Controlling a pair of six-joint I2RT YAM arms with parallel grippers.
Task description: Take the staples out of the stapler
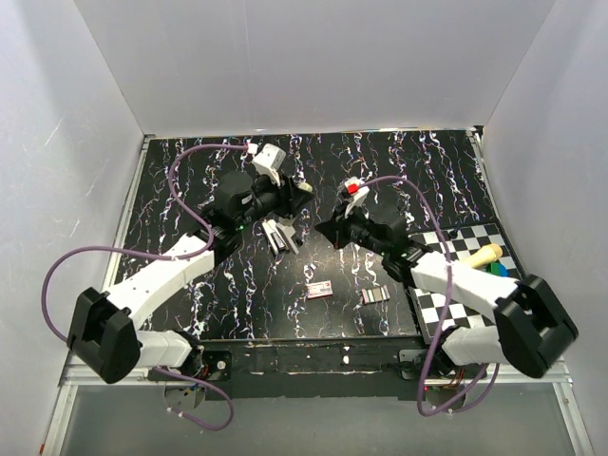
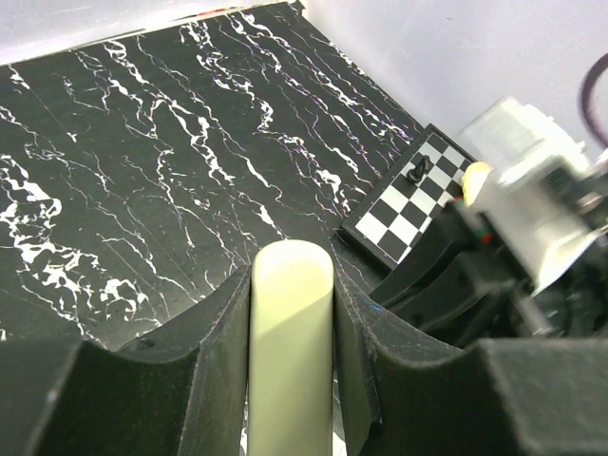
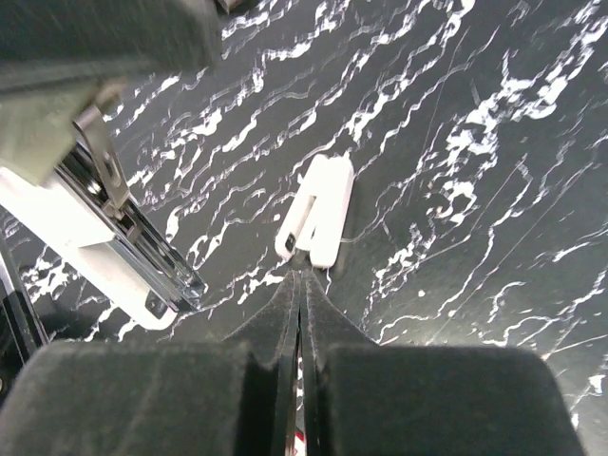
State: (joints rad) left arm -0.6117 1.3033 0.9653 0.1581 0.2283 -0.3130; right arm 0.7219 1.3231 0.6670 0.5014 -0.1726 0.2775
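My left gripper [image 1: 281, 211] is shut on the cream top of the stapler [image 1: 278, 237] and holds it above the table. In the left wrist view the cream top [image 2: 292, 361] fills the gap between the pads of the left gripper [image 2: 292, 290]. The stapler hangs open, and its shiny metal channel and white base show in the right wrist view [image 3: 128, 242]. My right gripper [image 1: 326, 231] is shut just right of the stapler. In its own view the right gripper [image 3: 302, 277] is well above a small white plastic piece [image 3: 318, 211] on the table.
A small white box with red print and a short staple strip [image 1: 319, 290] [image 1: 375, 295] lie on the black marbled table near the front. A checkerboard mat [image 1: 456, 285] with a pale wooden stick [image 1: 481, 256] lies at the right; the mat also shows in the left wrist view [image 2: 404, 209]. White walls surround the table.
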